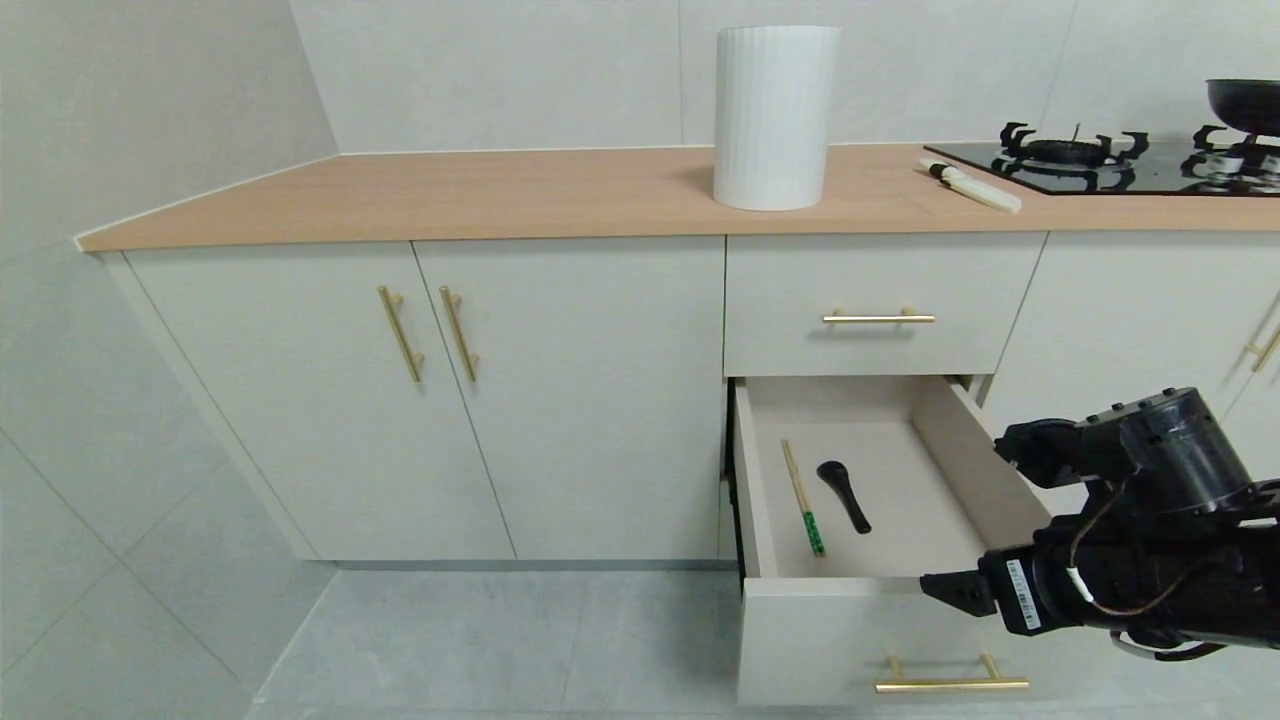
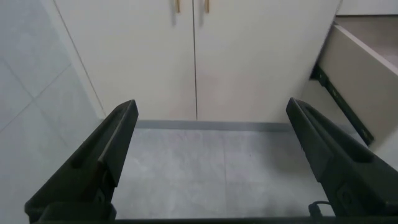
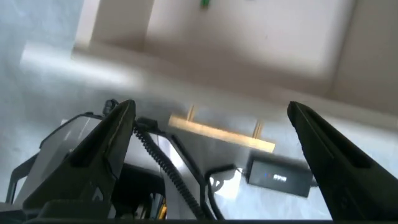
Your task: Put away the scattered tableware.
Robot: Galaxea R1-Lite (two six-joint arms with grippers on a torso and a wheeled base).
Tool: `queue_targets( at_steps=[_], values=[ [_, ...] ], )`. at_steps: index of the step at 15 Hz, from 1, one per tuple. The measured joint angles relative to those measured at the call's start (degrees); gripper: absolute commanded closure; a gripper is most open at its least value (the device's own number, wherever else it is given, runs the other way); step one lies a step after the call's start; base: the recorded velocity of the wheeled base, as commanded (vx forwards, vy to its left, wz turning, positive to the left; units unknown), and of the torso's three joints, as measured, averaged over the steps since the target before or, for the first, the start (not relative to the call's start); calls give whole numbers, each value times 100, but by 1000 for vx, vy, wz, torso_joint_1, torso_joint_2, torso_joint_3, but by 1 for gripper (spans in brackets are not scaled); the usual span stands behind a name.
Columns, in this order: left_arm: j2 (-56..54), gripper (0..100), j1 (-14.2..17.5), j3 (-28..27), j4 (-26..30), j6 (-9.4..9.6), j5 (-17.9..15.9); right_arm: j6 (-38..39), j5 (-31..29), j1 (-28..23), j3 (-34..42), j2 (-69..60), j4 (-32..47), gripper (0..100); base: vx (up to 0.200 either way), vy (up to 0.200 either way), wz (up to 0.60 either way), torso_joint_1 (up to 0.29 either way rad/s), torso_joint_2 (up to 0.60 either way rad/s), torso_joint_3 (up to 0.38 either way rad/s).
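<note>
We note the lower drawer (image 1: 985,470) standing pulled out under the worktop (image 1: 450,195), with the drawer above it shut. Inside, on the drawer's floor, lie a pair of chopsticks (image 1: 803,500) with green ends and a black spoon (image 1: 845,495). They lie just beside each other, not touching, both pointing roughly front to back. A pale utensil (image 1: 972,186) with a dark end lies on the worktop, between a white ribbed canister (image 1: 775,115) and the hob (image 1: 1100,165). A dark pan (image 1: 1245,100) sits on the hob's far burner. The right gripper (image 3: 211,115) hangs at the drawer's front right corner, above the front panel. Its jaws are spread wide and hold nothing. In the right wrist view the brass handle (image 3: 221,134) of the drawer front shows between the fingers, farther off. The left gripper (image 2: 211,109) is likewise spread wide with nothing in it. It sits low over the grey floor (image 2: 211,168), facing the cupboard doors (image 2: 249,56), with the open drawer's side off to one edge of the left wrist view.
</note>
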Motion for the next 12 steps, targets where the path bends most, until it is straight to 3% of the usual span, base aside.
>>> queue_targets(
  at_steps=[6, 12],
  values=[
    [0, 0, 0, 0, -4, 2, -2, -84, 23, 300, -11, 78, 752, 0, 0, 0, 0, 0, 0, 0],
    [0, 0, 0, 0, -1, 2, -2, -88, -2, 306, -57, 631, 689, 0, 0, 0, 0, 0, 0, 0]
  ],
)
